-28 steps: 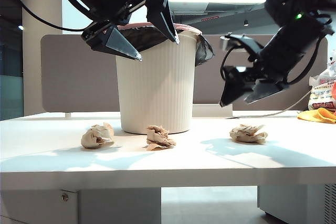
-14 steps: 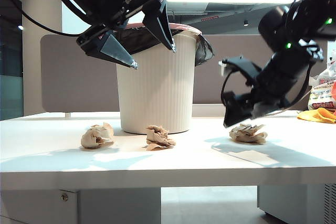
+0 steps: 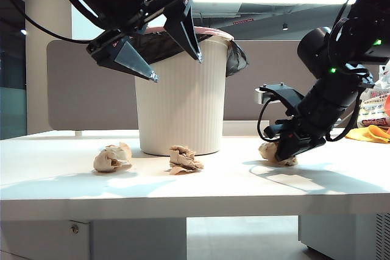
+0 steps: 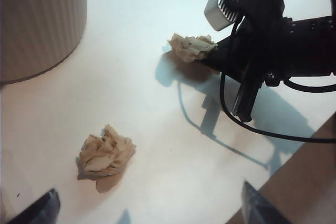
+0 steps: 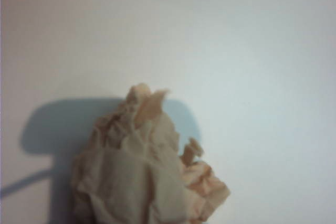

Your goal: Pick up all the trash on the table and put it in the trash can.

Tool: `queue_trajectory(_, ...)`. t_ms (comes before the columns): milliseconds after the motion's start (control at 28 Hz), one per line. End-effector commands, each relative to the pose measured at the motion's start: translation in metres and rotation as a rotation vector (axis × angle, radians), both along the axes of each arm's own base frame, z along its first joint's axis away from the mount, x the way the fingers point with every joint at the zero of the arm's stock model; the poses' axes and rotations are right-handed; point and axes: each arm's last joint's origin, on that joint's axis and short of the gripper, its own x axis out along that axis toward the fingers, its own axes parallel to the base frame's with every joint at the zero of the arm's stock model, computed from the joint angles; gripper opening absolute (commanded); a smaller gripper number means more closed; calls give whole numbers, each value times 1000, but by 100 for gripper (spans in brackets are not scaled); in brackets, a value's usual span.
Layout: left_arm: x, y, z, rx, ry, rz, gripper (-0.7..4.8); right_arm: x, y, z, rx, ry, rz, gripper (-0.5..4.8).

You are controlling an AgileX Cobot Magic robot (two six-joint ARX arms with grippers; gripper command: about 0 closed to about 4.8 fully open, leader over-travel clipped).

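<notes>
White surface (image 3: 183, 193): the right gripper (image 3: 286, 149) has dropped onto the right-hand paper wad (image 3: 268, 150), fingers now pinching it. Left gripper (image 3: 175, 50) hovers by the bin (image 3: 183, 108), fingers spread; lift comes next.

Crinkled matt tan paper wads (image 3: 112, 158) lying on smooth white table (image 3: 201, 196), ribbed off-white plastic trash can (image 3: 183, 92) showing glossy black liner (image 3: 234, 58)

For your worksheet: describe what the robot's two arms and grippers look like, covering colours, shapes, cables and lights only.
Both arms are glossy black with rounded, bulky joints. The left gripper has two long, pointed, wedge-shaped black fingers. The right gripper is black too, with a small grey-white camera block above it. Loose black cables loop beside each arm, and small green indicator lights glow on the right arm.
</notes>
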Motion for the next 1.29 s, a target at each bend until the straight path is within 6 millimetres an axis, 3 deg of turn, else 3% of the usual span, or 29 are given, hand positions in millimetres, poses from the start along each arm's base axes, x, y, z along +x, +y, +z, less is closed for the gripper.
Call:
queue_trajectory(36, -1, 0, 3, -10, -11, -5, 479, -5, 1, 28, 24, -62, 0, -5)
queue_trajectory(179, 0, -1, 6, -28, -35, -4, 479, -20, -3, 81, 80, -173, -15, -6)
queue_trajectory(321, 0, 1, 25, -60, -101, 21, 479, -47, -8, 163, 189, -391, -29, -6)
queue_trajectory(536, 5, 14, 93, -144, -280, 114, 479, -57, -8, 263, 306, -648, 27, -5)
queue_trajectory(678, 8, 29, 143, -199, -370, 152, 479, -49, -2, 306, 350, -736, 59, -5)
queue_trajectory(857, 4, 44, 183, -155, -500, 153, 479, -26, 12, 330, 364, -732, 95, -5)
queue_trajectory(964, 2, 49, 192, -110, -540, 141, 479, -6, 27, 332, 393, -699, 107, -5)
queue_trajectory(1142, 1, 49, 192, -74, -540, 116, 479, 27, 61, 318, 422, -629, 149, -5)
queue_trajectory(1285, 4, 51, 185, -32, -497, 142, 479, 48, 82, 295, 385, -551, 120, -6)
